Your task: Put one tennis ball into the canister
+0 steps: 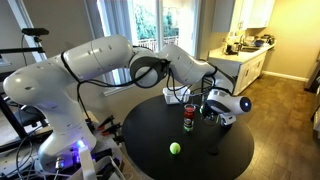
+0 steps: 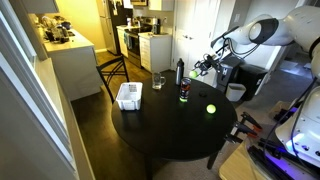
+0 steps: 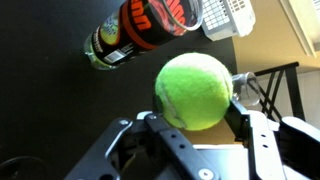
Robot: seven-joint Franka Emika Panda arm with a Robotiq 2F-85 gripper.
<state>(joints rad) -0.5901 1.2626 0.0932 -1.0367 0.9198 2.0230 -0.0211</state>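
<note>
The claw (image 3: 195,112) is clenched on the tennis ball (image 3: 193,90). In the wrist view its two fingers press the ball's opposite sides, and the ball hangs clear of the dark counter (image 3: 50,110). The held ball is near the canister (image 3: 155,25) but off to one side of it. The canister's red bands and clear rim appear above and left of the ball, so the ball is not yet over the mouth. In both exterior views the claw hovers higher than the canister (image 1: 188,120) and beside it, not directly over it.

A dark bottle (image 3: 104,46) stands just beside the canister. A white basket (image 3: 232,14) sits farther off on the canister's other side. A second ball (image 1: 175,148) lies on the counter well apart from the canister, toward the near edge.

The step in hand looks like the carry: the ball is grasped and lifted, with delivery left to do. The next move likely calls for bringing the ball squarely over the canister's mouth. The ball looks nearly as wide as that opening, so the centring has to be close before the claw descends and lets go. The claw should also keep clear of the neighbouring bottle.
</note>
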